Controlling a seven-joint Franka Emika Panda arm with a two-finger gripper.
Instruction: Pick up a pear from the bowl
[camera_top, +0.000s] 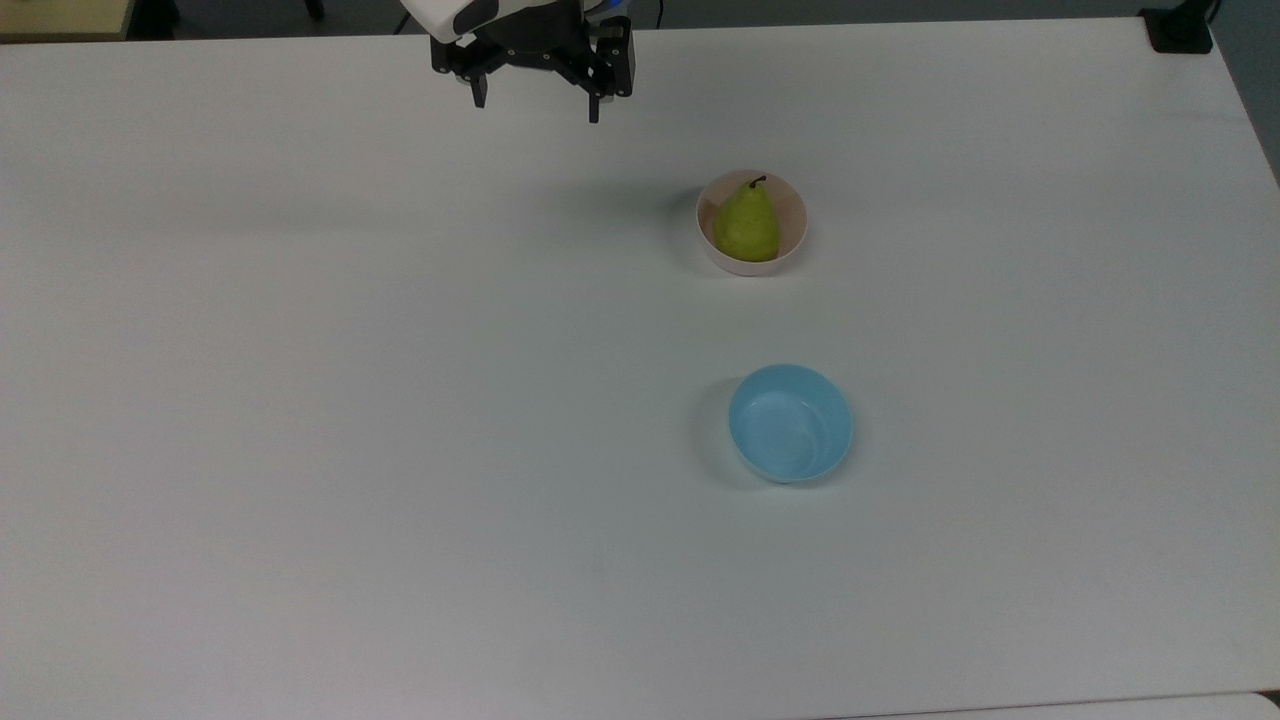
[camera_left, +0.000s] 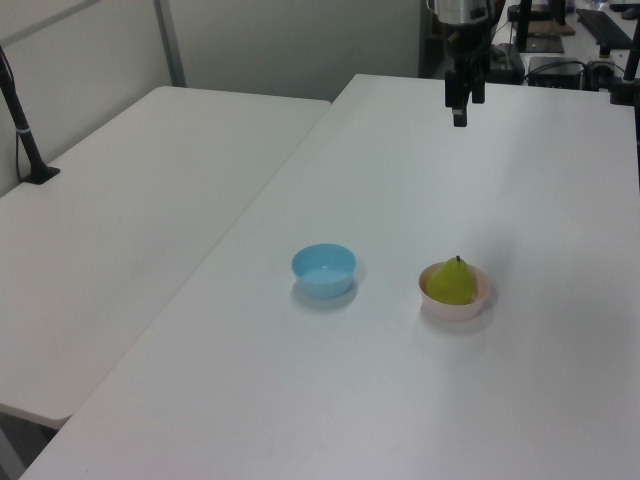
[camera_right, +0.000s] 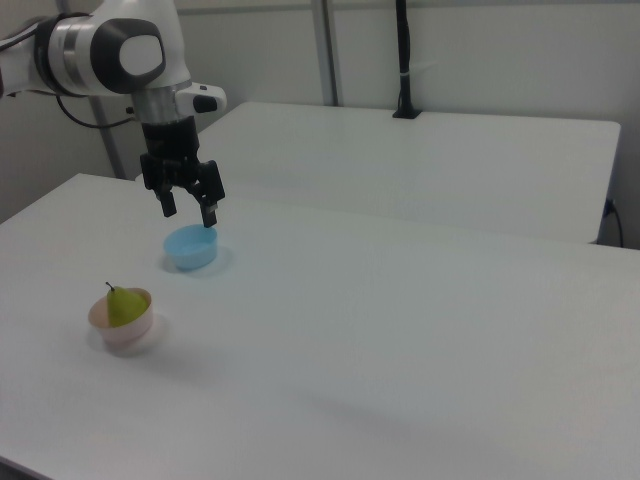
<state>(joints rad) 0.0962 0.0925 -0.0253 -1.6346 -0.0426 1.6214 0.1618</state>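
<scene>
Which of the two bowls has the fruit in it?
The small pale pink bowl holds the yellow-green pear; the light blue bowl has nothing in it.

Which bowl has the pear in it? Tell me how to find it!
Look at the big white table with two small round bowls. The pale pink bowl holds the yellow-green pear; the light blue bowl beside it holds nothing.
</scene>
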